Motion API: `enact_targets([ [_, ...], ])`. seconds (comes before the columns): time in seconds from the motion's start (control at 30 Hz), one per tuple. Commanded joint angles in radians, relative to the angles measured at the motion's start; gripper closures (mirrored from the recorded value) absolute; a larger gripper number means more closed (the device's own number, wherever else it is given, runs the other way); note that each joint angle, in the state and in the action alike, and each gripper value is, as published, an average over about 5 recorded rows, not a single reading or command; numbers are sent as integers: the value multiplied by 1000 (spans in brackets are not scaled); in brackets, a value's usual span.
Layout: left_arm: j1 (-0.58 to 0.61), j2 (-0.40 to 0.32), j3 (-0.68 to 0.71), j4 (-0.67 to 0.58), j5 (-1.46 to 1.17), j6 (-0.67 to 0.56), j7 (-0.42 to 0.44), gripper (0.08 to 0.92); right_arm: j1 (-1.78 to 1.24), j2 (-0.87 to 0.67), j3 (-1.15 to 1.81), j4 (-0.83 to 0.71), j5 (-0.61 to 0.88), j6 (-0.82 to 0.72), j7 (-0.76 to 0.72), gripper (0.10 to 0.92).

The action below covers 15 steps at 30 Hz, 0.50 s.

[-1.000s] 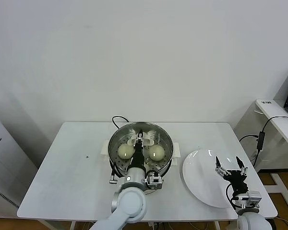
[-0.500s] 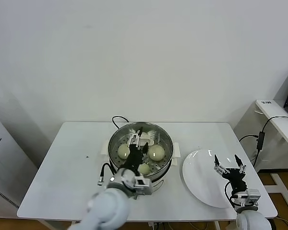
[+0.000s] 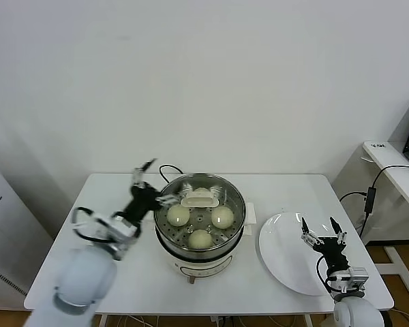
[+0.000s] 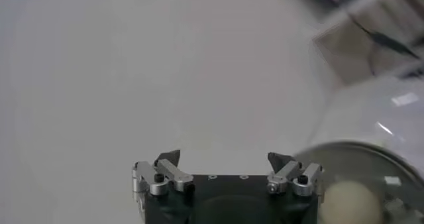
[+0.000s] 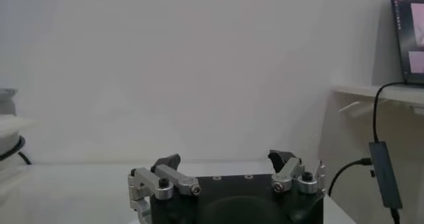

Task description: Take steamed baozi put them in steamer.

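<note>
Fingers spread and empty, left hand hovers beside steamer; right hand likewise.

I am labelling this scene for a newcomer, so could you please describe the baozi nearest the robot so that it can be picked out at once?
Find the shiny steel steamer in the middle of the white table, left of the empty white plate. On its perforated tray lie cream-white buns; the near baozi sits alone at the front edge, while its two neighbours lie side by side behind it.

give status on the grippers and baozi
Left gripper open, empty, beside round steel steamer. Right gripper open over white plate. Cream-white baozi inside steamer.
</note>
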Motion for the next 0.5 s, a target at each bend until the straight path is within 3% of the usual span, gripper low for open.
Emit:
enact_targets([
  [0.03, 189, 74, -370, 149, -637, -91, -174, 177, -1, 7, 1, 12, -48, -3, -10, 203],
  [0.5, 230, 100, -313, 411, -455, -181, -91, 177, -27, -1, -27, 60, 2, -124, 29, 203],
])
